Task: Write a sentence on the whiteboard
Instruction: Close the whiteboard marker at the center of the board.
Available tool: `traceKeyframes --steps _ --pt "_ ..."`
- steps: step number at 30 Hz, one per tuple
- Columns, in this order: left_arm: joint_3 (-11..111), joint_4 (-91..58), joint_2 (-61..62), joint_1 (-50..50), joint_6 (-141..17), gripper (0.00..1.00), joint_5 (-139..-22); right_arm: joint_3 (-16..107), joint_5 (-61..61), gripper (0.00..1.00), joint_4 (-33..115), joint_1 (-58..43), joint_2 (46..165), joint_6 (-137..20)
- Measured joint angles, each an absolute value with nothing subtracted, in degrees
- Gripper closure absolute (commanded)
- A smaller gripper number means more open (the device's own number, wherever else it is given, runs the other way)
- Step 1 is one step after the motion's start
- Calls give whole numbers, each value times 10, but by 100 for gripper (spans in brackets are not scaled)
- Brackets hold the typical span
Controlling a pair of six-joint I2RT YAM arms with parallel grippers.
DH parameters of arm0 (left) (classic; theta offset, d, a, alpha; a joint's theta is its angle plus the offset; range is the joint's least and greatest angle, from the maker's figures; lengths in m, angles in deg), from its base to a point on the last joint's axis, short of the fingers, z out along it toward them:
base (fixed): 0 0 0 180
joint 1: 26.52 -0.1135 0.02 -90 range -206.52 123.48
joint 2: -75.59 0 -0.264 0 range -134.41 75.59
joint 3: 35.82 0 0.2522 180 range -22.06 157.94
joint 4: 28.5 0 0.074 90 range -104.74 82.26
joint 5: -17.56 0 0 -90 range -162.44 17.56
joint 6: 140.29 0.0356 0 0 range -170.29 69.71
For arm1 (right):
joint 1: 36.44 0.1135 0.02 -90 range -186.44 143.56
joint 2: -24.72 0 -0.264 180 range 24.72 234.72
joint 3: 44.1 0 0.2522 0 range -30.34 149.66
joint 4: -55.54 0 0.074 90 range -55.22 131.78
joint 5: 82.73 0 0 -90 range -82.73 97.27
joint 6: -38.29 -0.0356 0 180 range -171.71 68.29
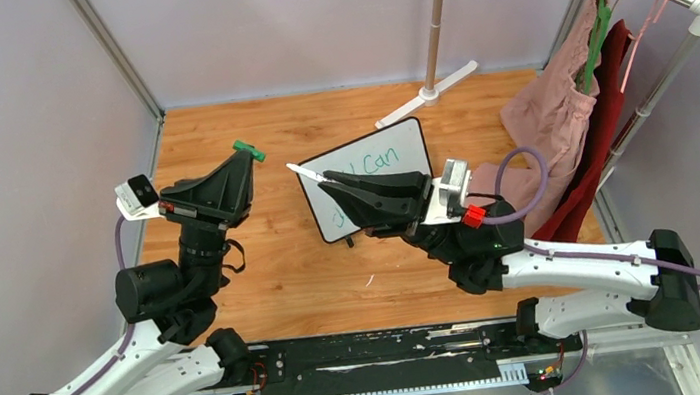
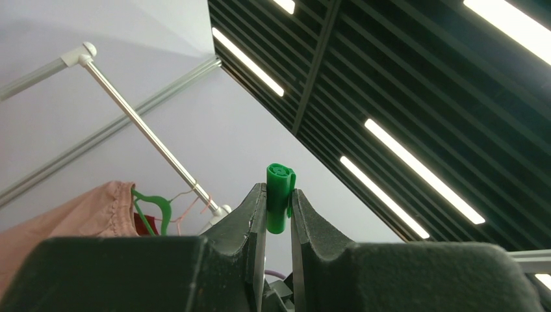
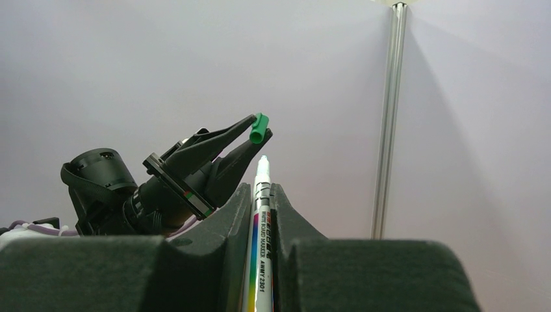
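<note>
Sitting mid-bench (image 1: 286, 286): whiteboard (image 1: 390, 147), black-edged, rounded corners. Of the green sentence (image 1: 381, 160) only "Can" shows; the rest is hidden behind the right arm. Right hand (image 1: 324, 182), over the whiteboard's left part, clamped on an uncapped marker (image 1: 306, 174); barrel reads "WHITE BOARD MARKER AWMY 2301". Left hand (image 1: 239, 159), left of the whiteboard, pinching a green cap (image 1: 249, 150).

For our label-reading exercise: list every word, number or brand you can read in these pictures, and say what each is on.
"Can": green handwriting on the whiteboard; the word before it is mostly hidden behind the right gripper.
"WHITE BOARD MARKER AWMY 2301": on the barrel of the marker in that gripper.
The small print higher up the barrel is too small to read.
</note>
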State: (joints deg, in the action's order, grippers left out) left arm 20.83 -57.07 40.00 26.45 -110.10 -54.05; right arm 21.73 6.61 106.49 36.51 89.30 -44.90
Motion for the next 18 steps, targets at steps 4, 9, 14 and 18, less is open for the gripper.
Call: traceKeyframes --steps 4,9,14,18 --pt "207 -570 400 264 -1101 100 -543 222 63 100 1063 368 897 -449" --pt "206 -570 399 264 -1102 100 -547 228 62 100 1060 373 900 -449" --pt "206 -570 395 264 -1105 100 -556 233 62 100 1052 374 903 -449" --pt "206 -570 387 264 -1108 100 -564 234 62 100 1048 374 904 -449"
